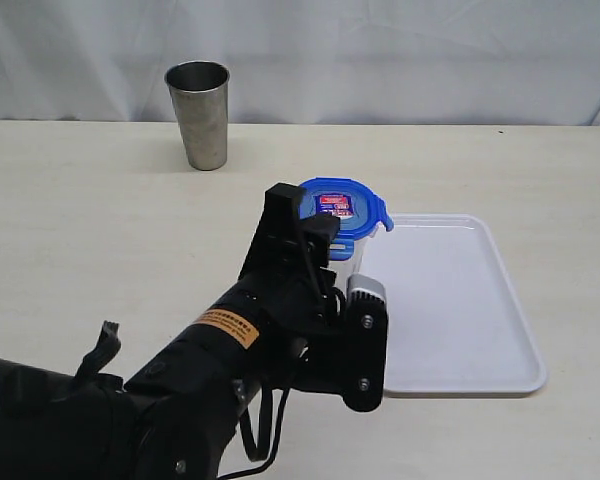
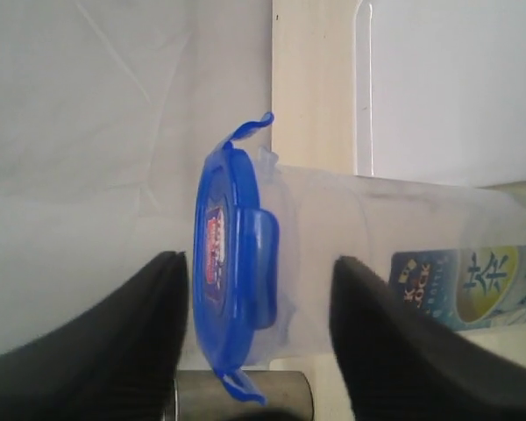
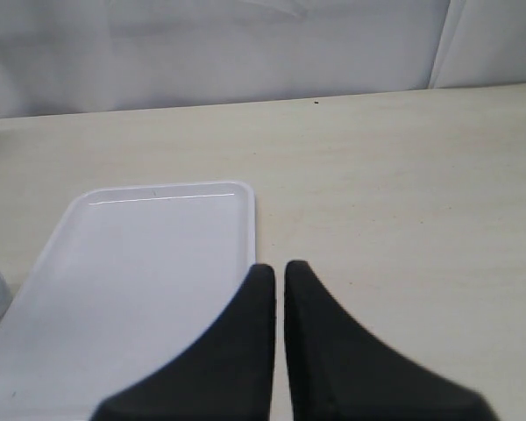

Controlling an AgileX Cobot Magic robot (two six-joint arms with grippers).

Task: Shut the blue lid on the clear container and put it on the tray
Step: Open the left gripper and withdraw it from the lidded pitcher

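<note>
The clear container [image 1: 350,268] stands upright on the table just left of the tray [image 1: 450,300], with the blue lid [image 1: 342,203] resting on its mouth. In the left wrist view the lid [image 2: 232,263] has one side tab folded down and two end tabs flaring out; the container's label [image 2: 465,285] shows. My left gripper [image 1: 305,215] is open and turned on its side; its jaws straddle the lid's edge [image 2: 257,260], one finger above the lid and one beside the container wall, neither visibly touching. My right gripper [image 3: 279,267] is shut on nothing, hovering well away from the tray.
A grey steel cup [image 1: 198,113] stands at the back of the table, left of the container, and shows behind the lid as the same cup [image 2: 237,396]. White curtain closes the back. The left arm hides the container's lower part in the exterior view.
</note>
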